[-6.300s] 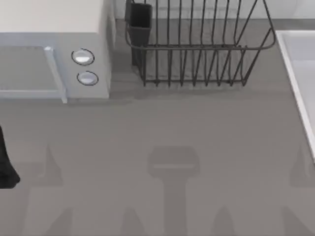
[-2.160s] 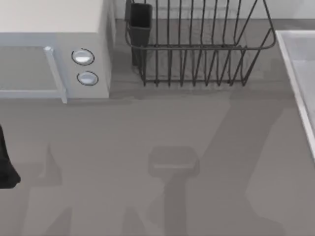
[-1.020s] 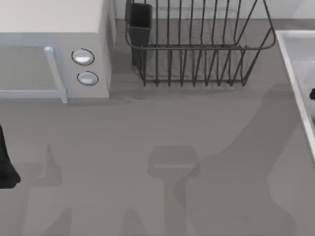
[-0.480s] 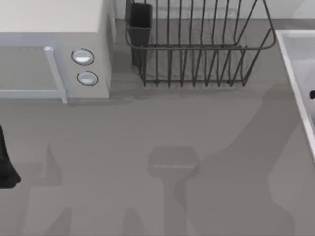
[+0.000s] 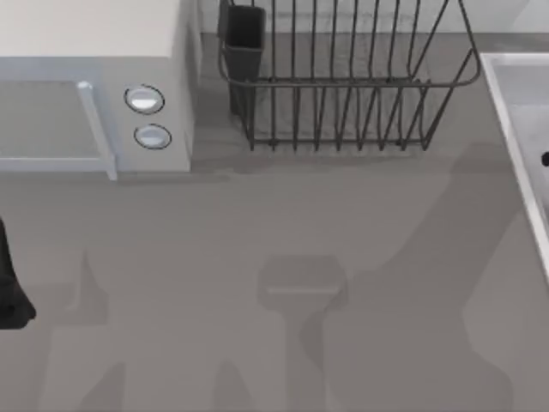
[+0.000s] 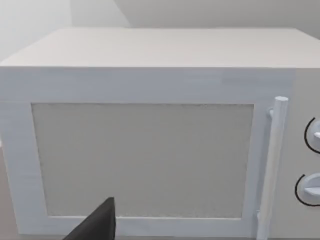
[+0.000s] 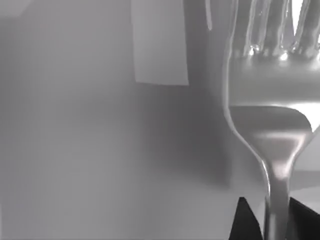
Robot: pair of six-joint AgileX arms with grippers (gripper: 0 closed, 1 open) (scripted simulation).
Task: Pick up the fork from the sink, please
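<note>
The fork (image 7: 272, 100) is shiny silver metal and looms close in the right wrist view, tines far from the wrist and slim neck running back between two black fingertips (image 7: 246, 220). My right gripper (image 7: 276, 212) is shut on that neck. Behind the fork lies the sink's smooth pale grey inside (image 7: 90, 150). From above, the sink (image 5: 508, 112) is a light-rimmed basin at the table's right edge, with a small black bit of the right gripper (image 5: 545, 159) over it. My left arm (image 5: 10, 292) sits parked at the left edge.
A white microwave (image 5: 94, 51) with two round knobs stands at the back left, and its door (image 6: 145, 160) faces the left wrist camera. A dark wire dish rack (image 5: 343, 86) with a black cup stands at the back middle. Grey tabletop (image 5: 274, 257) spreads across the front.
The black bit of the right gripper over the sink has shifted slightly toward the back of the table. The arm's shadow on the tabletop moved a little. The left arm has stayed still.
</note>
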